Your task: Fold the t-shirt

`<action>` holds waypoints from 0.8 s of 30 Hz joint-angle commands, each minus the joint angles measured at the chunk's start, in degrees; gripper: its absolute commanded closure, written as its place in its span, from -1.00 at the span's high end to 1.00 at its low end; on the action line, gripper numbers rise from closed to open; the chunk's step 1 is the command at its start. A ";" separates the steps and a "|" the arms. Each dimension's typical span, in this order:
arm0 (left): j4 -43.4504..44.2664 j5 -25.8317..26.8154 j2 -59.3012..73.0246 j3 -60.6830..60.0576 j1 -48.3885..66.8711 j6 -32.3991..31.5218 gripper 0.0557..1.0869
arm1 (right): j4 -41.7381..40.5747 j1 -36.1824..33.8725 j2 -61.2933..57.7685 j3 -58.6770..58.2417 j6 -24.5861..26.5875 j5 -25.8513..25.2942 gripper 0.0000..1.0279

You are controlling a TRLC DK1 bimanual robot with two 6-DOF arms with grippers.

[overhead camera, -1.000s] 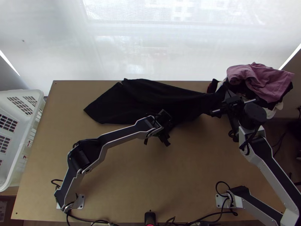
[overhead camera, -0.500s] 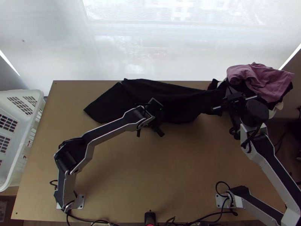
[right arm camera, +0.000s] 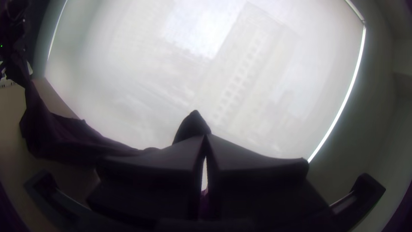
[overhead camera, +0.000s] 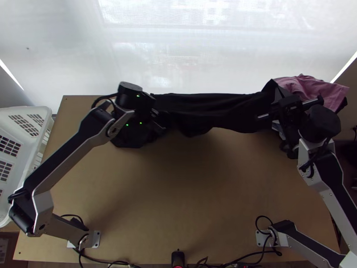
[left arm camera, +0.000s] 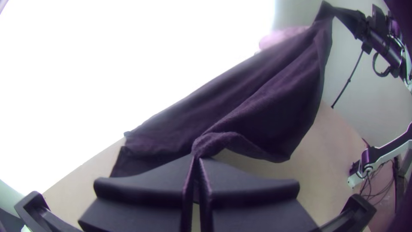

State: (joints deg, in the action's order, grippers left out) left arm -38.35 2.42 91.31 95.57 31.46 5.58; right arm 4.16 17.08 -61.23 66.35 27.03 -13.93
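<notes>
Left gripper (left arm camera: 197, 158) is pinching the shirt (left arm camera: 262, 103), which is running lengthwise across to the right gripper (right arm camera: 206, 139), also pinching it.

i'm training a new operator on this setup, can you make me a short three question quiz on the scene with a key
1. True or false: the left gripper and the right gripper both hold the black t-shirt.

2. In the top view, what colour is the top cloth of the pile at the far right?
a) green
b) pink
c) yellow

3. Fill in: in the top view, the white basket is beside the ____ edge of the table.

Key: 1 true; 2 b; 3 left
</notes>
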 commanded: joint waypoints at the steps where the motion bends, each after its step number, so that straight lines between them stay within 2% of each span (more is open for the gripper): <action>1: -0.50 1.01 -12.12 2.08 -8.61 -0.75 -0.93 | 5.68 0.94 -0.38 10.38 0.13 0.13 -0.95; 13: -0.24 0.84 -21.26 11.57 -19.07 -1.01 -0.93 | 12.18 2.78 -0.38 25.67 0.13 -0.83 -0.95; 24: -0.59 -0.04 -30.66 17.90 -19.42 -1.63 -0.93 | 14.82 6.39 2.08 35.96 -0.13 -1.45 -0.95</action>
State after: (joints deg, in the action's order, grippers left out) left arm -38.74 3.01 66.30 110.13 12.91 4.21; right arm 17.50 21.65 -60.71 96.01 27.18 -15.03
